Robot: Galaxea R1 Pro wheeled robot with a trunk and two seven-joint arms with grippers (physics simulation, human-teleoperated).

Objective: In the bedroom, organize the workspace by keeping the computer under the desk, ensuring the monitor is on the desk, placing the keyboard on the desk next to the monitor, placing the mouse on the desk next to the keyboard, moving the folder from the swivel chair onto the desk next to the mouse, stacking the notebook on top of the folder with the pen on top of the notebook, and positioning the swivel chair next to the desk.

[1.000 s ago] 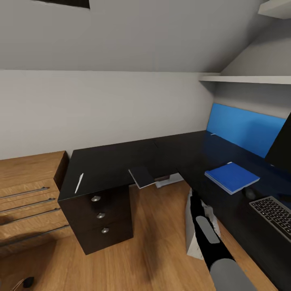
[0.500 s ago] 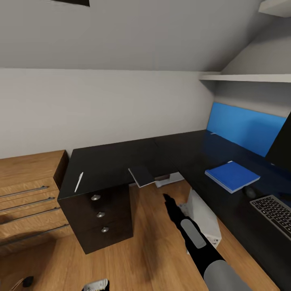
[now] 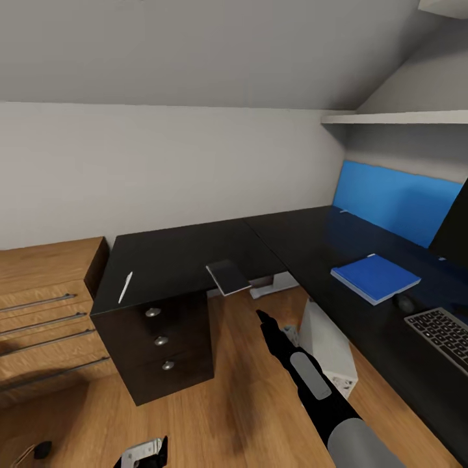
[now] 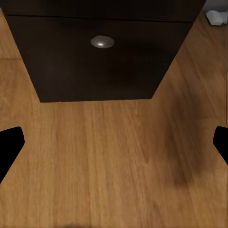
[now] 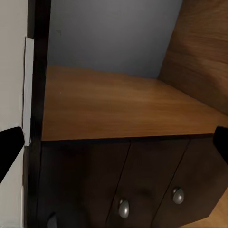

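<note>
1. Reaching forward over the wood floor [image 3: 240, 416], the right gripper [image 3: 263, 318] points toward the desk [image 3: 188, 250]; its finger spread cannot be told.
2. Left gripper [image 4: 114, 142] fingers stand wide apart.
3. Notebook [image 3: 228, 277] overhangs the desk's inner edge; pen [image 3: 125, 286] lies above the drawers; folder [image 3: 375, 277] sits beside the keyboard [image 3: 442, 331].

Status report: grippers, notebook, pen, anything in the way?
Both grippers open, empty. Right gripper low, short of the notebook overhanging the desk edge. Pen on desk. Folder waits. Nothing in the way.

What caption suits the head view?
Right gripper reaches toward dark grey notebook overhanging glossy black desk edge.
</note>
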